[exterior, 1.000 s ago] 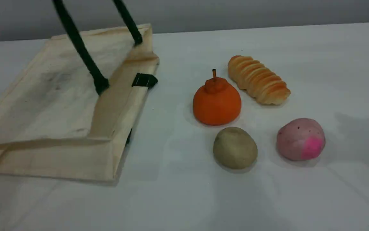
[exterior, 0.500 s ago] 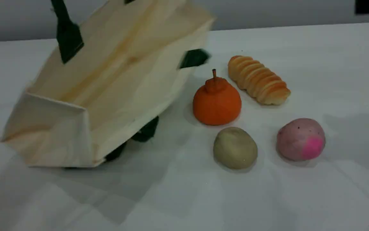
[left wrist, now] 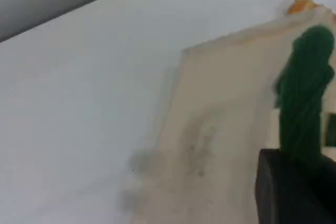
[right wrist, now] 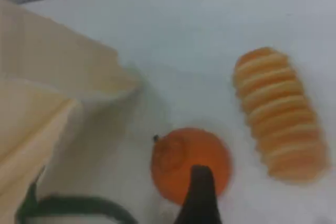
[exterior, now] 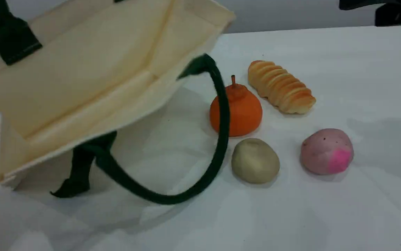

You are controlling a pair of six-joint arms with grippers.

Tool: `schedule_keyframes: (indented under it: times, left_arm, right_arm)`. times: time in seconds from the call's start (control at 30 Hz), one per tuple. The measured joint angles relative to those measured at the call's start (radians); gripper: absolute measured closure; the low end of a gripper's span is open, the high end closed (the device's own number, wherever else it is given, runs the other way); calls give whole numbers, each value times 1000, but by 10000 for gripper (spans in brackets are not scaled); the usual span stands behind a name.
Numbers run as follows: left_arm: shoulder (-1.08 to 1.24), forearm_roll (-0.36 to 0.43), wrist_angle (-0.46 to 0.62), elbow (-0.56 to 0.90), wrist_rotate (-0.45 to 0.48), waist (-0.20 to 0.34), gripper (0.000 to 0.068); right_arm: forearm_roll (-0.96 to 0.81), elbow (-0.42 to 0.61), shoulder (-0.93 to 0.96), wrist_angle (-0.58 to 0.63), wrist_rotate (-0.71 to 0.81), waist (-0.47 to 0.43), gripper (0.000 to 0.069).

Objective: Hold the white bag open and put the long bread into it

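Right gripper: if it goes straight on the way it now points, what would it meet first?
Probably the orange fruit: in the right wrist view the tip of the right gripper overlaps it. The long bread lies off to one side. Depth is unclear.

The bag [exterior: 82,69] is cream, darker along its creases, and the panel in the left wrist view carries a faint grey smudge. Its rope handle [exterior: 222,132] is dark green with a twisted pattern, and the tab [exterior: 12,40] is the same dark green. The bread [exterior: 280,87] is golden-brown, striped across with pale tan ridges that deepen to orange-brown at their edges. The fruit [exterior: 242,111] is plain orange, with a brownish-orange stem [exterior: 233,80]. The beige lump [exterior: 255,160] is a dull olive-beige. The pink lump [exterior: 326,150] is dusty pink with tiny dark specks and one bright magenta patch. The worktop [exterior: 343,209] is white with soft grey shadows, and the wall [exterior: 291,14] is grey.
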Motion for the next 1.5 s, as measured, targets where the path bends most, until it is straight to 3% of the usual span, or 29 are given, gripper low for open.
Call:
schedule_keyframes:
  times: [0.3, 0.6, 1.5]
  left_arm:
    - [-17, -75, 10, 0, 29, 0, 585]
    - [-16, -106, 14, 0, 30, 0, 585]
    - [-16, -132, 19, 0, 58, 0, 585]
  right_arm:
    - [-4, -81, 144, -8, 1, 54, 148]
    - [-4, -234, 339, -156, 2, 110, 148]
    - [-7, -379, 590, -76, 2, 110, 148]
